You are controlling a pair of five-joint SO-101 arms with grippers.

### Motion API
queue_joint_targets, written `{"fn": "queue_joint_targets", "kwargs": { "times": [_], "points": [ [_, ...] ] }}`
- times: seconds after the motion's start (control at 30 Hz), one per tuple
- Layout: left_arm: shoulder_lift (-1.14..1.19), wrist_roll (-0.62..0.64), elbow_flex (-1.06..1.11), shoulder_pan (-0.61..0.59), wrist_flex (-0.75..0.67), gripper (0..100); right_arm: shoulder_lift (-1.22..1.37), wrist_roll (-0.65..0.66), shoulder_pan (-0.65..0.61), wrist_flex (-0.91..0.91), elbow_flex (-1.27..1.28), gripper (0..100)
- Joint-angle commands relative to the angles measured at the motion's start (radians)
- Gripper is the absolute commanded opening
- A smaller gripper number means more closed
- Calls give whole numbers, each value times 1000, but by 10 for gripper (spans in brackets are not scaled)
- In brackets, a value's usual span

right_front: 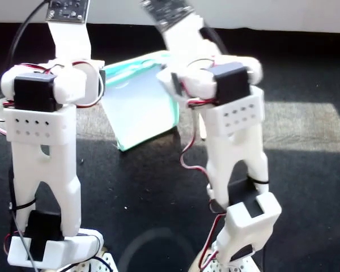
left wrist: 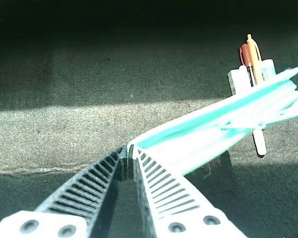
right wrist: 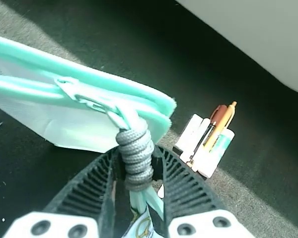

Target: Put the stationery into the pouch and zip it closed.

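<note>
Left claw (left wrist: pixel 128 151) is pinching shut on one end of the pouch (left wrist: pixel 213 129)'s teal edge, ribbed fingers pressed together with only the fabric between them. Right claw (right wrist: pixel 137 152) is gripping the grey cord pull (right wrist: pixel 134 146), a thick wound rope knot tied to the zip slider, fingers closed snug around it. High view is giving the layout: pouch (right_front: pixel 139 105) is hanging tilted between the two white arms, toward the far edge of the table (right_front: pixel 306 187), pale translucent mesh-like face with teal trim, flat rectangular shape, one bottom corner pointing down near the table. Wrist views are adding the stationery (right wrist: pixel 208 139), lying on the table outside the pouch, just beside its end on the right claw's side and toward the far edge: brown pen (right wrist: pixel 216 116), orange pen (right wrist: pixel 224 119), flat white block (right wrist: pixel 192 133) and a white-and-teal tube (right wrist: pixel 219 148), all bunched side by side. Left wrist view is showing the same bunch (left wrist: pixel 251 62) behind the pouch's far end, with a white pen (left wrist: pixel 260 144) poking out below the fabric. Cannot tell whether the zip is open. Table is looking dark and felt-like, with a sunlit band crossing it under the pouch. Pale wall (right wrist: pixel 258 39) is running past the far edge.
</note>
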Motion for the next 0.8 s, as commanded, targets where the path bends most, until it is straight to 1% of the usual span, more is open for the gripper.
{"fn": "queue_joint_targets", "kwargs": {
  "times": [0.0,0.1,0.17,0.3,0.43,0.5,0.6,0.77],
  "points": [
    [-1,-14,-1,-28,-6,9,-12,18,85,5,-104,5],
    [-5,-14,-2,-28,-6,9,-12,74,120,5,-125,5],
    [-10,-14,-5,-30,-6,9,-10,78,150,5,-127,5],
    [-12,-17,-77,-30,2,9,-8,78,199,5,-127,5],
    [-5,-68,-127,-30,25,9,-7,80,232,5,-125,5],
    [-2,-71,-127,-35,31,9,-7,80,249,5,-125,5],
    [-2,-69,-130,-62,29,9,-5,80,260,5,-124,5],
    [-2,-69,-128,-74,29,9,-5,80,255,5,-124,5]
  ]
}}
